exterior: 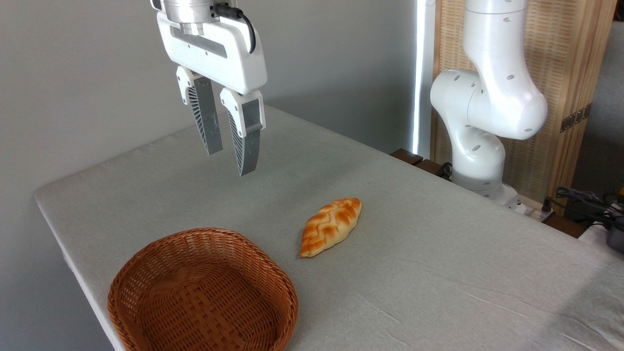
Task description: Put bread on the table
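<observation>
Bread, a small braided loaf (331,225) in glossy golden-orange with pale patches, lies flat on the grey-beige cloth-covered table (438,273) near the middle of the frame, just to the right of the round brown wicker basket (202,292) and apart from its rim. We see the basket holding nothing, so we judge the task as not yet done.

In this single fixed view the white two-finger gripper (229,158) hangs in the upper left of the frame, well above the cloth, its ribbed fingers (205,119) parted with a wide gap and nothing between them: released and empty.

What could still go wrong, in our judgement, is small. A low sweep of the gripper toward the lower middle of the frame could nudge the loaf, and its glossy skin would likely slide on the cloth; a drop straight down could catch the basket's far rim and drag it.

For room, we see wide bare cloth to the right and lower right of the loaf, and behind it toward the upper middle. The table's left edge runs close beside the basket, so there is little margin there. The arm's white base (480,146) stands at the upper right, beyond the far edge
</observation>
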You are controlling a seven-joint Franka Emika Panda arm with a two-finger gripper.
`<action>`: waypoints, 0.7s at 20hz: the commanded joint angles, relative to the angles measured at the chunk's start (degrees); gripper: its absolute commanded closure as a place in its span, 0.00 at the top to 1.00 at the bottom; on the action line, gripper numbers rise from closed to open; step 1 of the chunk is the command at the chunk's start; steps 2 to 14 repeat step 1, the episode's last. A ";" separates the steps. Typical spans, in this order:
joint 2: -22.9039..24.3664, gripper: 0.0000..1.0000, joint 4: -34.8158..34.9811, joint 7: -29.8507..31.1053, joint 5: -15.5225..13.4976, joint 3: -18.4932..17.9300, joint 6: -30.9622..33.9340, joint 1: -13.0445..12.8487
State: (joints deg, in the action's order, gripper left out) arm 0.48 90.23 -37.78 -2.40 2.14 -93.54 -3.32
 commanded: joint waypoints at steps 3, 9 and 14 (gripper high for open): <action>-0.66 1.00 -1.63 0.95 -0.15 -0.38 1.78 -0.29; -0.66 1.00 -1.63 0.95 -0.15 -0.38 1.78 -0.29; -0.66 1.00 -1.63 0.95 -0.15 -0.38 1.78 -0.29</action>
